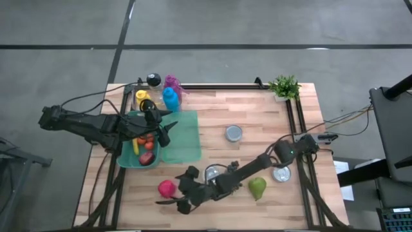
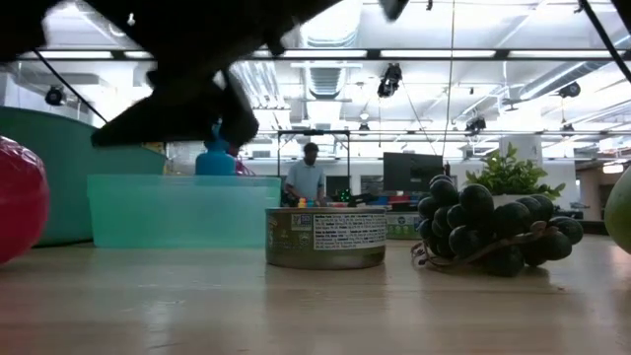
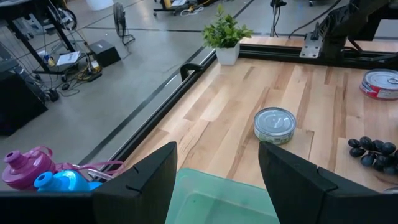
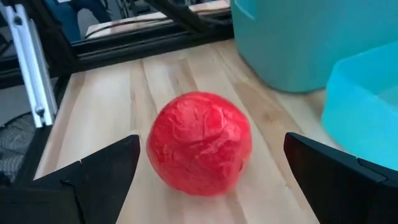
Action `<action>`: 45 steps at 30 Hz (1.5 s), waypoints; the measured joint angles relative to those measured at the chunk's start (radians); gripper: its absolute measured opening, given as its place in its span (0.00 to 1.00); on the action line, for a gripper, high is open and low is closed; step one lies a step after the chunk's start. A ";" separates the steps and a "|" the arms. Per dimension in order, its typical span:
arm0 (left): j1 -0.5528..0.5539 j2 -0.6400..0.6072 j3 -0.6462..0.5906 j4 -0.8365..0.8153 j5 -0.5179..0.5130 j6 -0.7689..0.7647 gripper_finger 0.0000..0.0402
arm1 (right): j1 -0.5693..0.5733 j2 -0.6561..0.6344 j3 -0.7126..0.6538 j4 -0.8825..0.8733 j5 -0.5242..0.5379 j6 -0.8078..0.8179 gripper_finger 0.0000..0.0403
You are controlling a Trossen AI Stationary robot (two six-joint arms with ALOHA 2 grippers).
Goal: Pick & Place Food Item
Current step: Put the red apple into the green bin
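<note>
A round red fruit (image 4: 200,143) rests on the wooden table near its near edge, also in the high view (image 1: 167,188) and at the low view's left edge (image 2: 18,202). My right gripper (image 4: 211,152) is open and low over the table, pointing left at the fruit (image 1: 180,193). The fruit lies just ahead of the spread fingers, and I see no touch. My left gripper (image 3: 217,171) is open and hovers over the teal bin (image 1: 129,154) and the light-green container beside it. The bin holds a banana and small red fruits.
A green pear (image 1: 257,188), dark grapes (image 2: 488,232) and three cans (image 1: 234,133) (image 1: 281,174) (image 1: 211,173) stand right of the red fruit. Bottles (image 1: 169,98) and a potted plant (image 1: 284,86) line the far edge. Bare wood lies left of the fruit.
</note>
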 joint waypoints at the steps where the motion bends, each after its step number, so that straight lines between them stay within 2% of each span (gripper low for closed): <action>1: 0.000 0.000 0.000 0.000 0.000 0.000 0.57 | 0.000 -0.020 -0.015 0.001 0.000 -0.008 0.98; 6: 0.000 0.000 0.000 -0.001 0.000 0.000 0.57 | -0.001 -0.145 -0.158 0.062 0.000 -0.061 0.98; 18: 0.000 0.000 0.000 -0.006 0.000 0.000 0.57 | -0.003 -0.527 -0.741 0.529 -0.012 -0.285 0.98; 25: 0.000 0.000 0.000 -0.014 0.000 0.000 0.57 | -0.006 -0.680 -0.981 0.695 -0.027 -0.292 0.98; 28: 0.000 0.000 0.000 -0.015 0.000 0.000 0.57 | -0.009 -0.725 -1.041 0.706 -0.075 -0.291 0.98; 32: 0.000 0.000 0.000 -0.022 0.000 0.000 0.57 | -0.008 -0.754 -1.082 0.725 -0.082 -0.289 0.98; 45: 0.000 0.000 0.000 -0.029 0.000 0.000 0.57 | -0.008 -0.749 -1.081 0.745 -0.085 -0.281 0.98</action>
